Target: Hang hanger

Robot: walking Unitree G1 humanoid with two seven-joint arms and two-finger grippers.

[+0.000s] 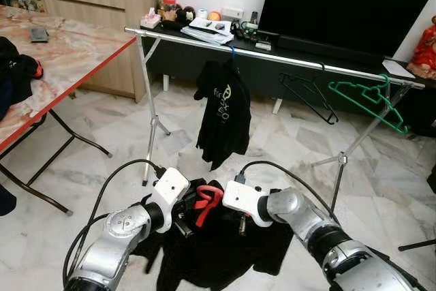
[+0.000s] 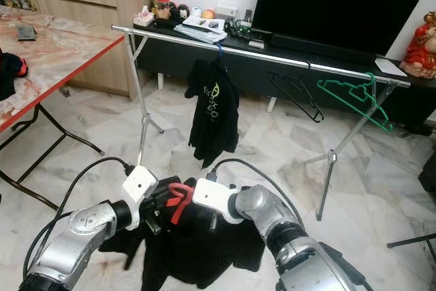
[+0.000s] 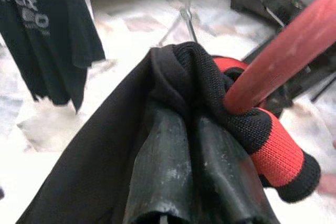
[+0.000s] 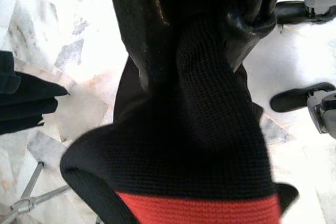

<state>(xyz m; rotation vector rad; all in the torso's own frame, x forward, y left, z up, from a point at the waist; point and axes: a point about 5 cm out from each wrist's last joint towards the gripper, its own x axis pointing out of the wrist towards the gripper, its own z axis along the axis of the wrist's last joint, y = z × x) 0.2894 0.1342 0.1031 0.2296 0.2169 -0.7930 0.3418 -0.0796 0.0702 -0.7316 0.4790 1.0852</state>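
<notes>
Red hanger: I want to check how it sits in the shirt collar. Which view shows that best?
The left wrist view: the red hanger enters the black shirt's collar close up. The eye views show its hook between both hands from afar; the right wrist view shows shirt fabric.

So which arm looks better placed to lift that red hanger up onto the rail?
Probably the left gripper: the red hanger lies right against its fingers, while the right gripper grips only the black garment's collar. The rail stands straight ahead.
</notes>
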